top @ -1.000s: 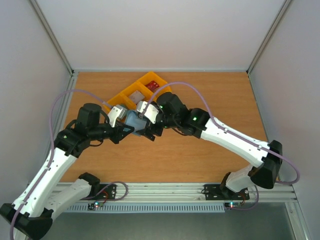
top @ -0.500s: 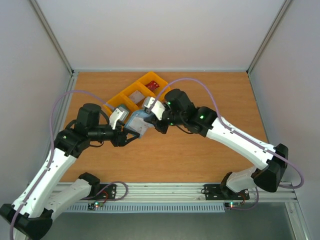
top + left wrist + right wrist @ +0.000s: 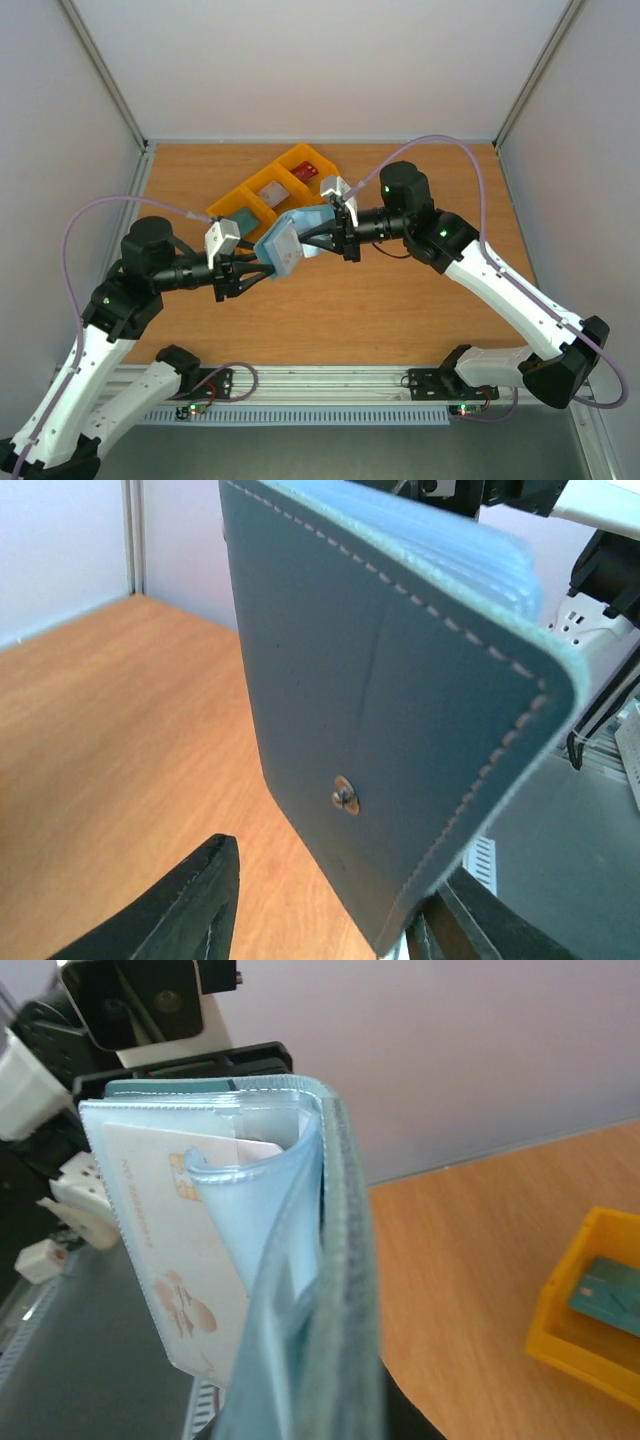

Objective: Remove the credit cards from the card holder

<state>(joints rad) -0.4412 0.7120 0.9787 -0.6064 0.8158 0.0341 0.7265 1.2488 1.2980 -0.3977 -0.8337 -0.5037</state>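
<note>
The dusty-blue card holder point(image 3: 285, 245) hangs in the air over the table, partly spread open. My right gripper point(image 3: 310, 238) is shut on its edge from the right, and in the right wrist view the card holder point(image 3: 335, 1290) rises out of the jaws. A whitish credit card point(image 3: 165, 1245) with orange marks sits in a clear inner pocket. My left gripper point(image 3: 266, 268) is open just left of the holder. The holder's outer cover point(image 3: 400, 710), with a metal snap, stands between the left fingers point(image 3: 195, 905), its lower corner close to the right one.
A row of yellow bins point(image 3: 243, 197) lies behind the holder. It has a red card point(image 3: 306, 172) in the far compartment and a pale card point(image 3: 272, 190) in the middle one. A teal card point(image 3: 607, 1298) lies in a yellow bin point(image 3: 560, 1335). White walls enclose the table.
The right gripper has shut on the card holder and carried it up and right. The left gripper has opened, let go of the holder and moved up.
</note>
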